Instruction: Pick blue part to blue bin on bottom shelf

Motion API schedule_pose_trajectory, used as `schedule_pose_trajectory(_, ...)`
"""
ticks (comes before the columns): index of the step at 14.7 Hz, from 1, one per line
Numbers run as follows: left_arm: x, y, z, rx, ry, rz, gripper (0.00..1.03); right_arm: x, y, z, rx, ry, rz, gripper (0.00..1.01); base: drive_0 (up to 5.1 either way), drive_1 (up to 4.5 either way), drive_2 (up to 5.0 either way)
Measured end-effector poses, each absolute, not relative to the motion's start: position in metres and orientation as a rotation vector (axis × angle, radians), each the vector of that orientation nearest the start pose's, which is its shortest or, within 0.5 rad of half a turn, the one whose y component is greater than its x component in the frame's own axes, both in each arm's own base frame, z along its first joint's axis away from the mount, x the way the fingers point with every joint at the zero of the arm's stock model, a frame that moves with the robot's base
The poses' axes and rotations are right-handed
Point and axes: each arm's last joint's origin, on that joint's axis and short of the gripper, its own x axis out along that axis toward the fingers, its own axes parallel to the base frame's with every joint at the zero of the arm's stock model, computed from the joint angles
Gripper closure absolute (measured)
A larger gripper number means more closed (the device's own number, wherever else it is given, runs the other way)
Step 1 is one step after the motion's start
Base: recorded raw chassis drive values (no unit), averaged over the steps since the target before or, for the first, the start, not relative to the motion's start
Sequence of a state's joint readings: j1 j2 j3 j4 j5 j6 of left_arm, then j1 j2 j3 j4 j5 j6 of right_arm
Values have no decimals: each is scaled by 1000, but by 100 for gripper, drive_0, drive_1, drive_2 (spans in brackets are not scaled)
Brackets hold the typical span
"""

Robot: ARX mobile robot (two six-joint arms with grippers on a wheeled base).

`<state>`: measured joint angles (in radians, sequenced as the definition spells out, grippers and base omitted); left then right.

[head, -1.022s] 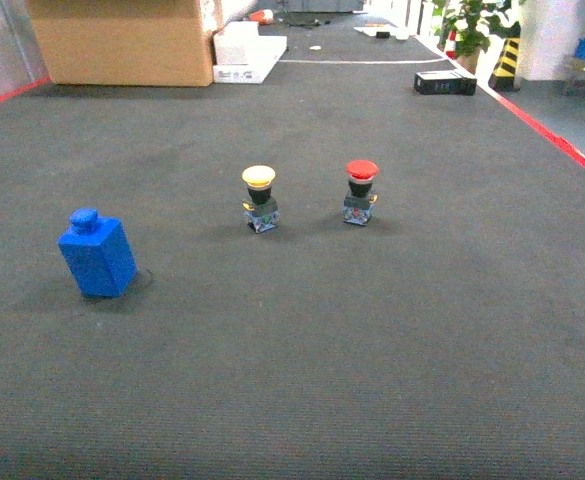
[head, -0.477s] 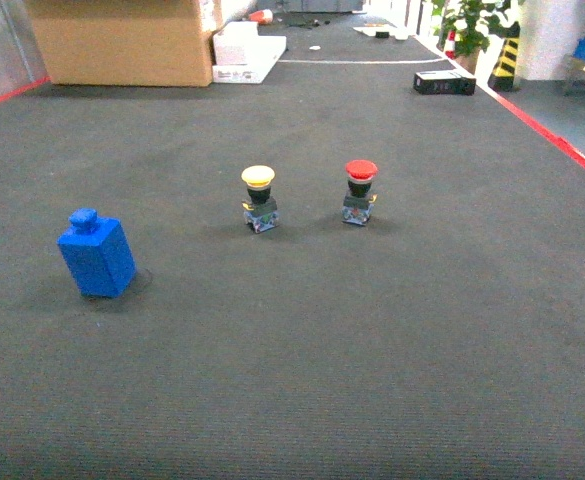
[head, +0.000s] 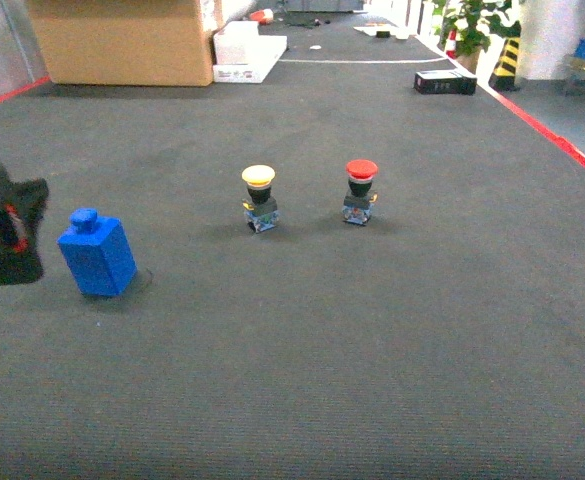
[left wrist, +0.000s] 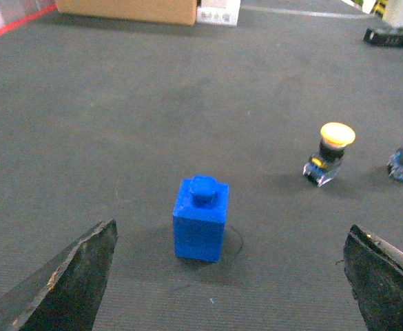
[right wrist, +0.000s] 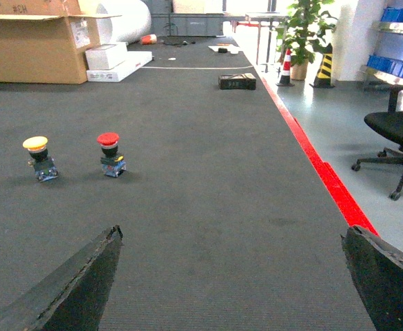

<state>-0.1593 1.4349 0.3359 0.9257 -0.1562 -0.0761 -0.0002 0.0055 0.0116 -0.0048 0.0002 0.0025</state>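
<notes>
The blue part [head: 97,252], a small block with a round stud on top, stands upright on the dark carpet at the left. My left gripper [head: 4,238] shows at the left edge of the head view, just beside it and apart from it. In the left wrist view the part [left wrist: 200,219] sits ahead of my left gripper [left wrist: 230,227], whose jaws stand wide open with nothing held. My right gripper [right wrist: 231,233] is open over bare carpet. Blue bins are on the shelves of a rack at the far right.
A yellow push button [head: 259,198] and a red push button [head: 360,192] stand mid-floor. A cardboard box [head: 122,40] and white boxes [head: 247,50] lie far back. A red floor line [right wrist: 322,172], an office chair [right wrist: 401,138] and a rack with blue crates [right wrist: 399,15] are on the right.
My left gripper has come into the head view at the left edge, beside the blue part. The part and both buttons have not moved.
</notes>
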Motion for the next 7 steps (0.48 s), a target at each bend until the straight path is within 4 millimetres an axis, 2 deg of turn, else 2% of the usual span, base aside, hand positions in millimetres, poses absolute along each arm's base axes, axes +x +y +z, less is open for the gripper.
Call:
schedule_pose_trajectory(2, 267, -36, 131, -28, 251, -2, 5, 97, 0, 167, 3, -1, 0, 3, 0, 0, 0)
schedule_pose_trajectory(3, 289, -36, 106, 1, 323, 7, 5, 97, 0, 167, 2, -1, 0, 3, 0, 0, 0)
schedule_pose_trajectory(6, 368, -29, 73, -2, 383, 39, 5, 97, 0, 167, 3, -1, 0, 3, 0, 0, 0)
schedule_pose_trajectory(7, 374, -29, 73, -4, 382, 39, 5, 97, 0, 167, 2, -1, 0, 3, 0, 0, 0)
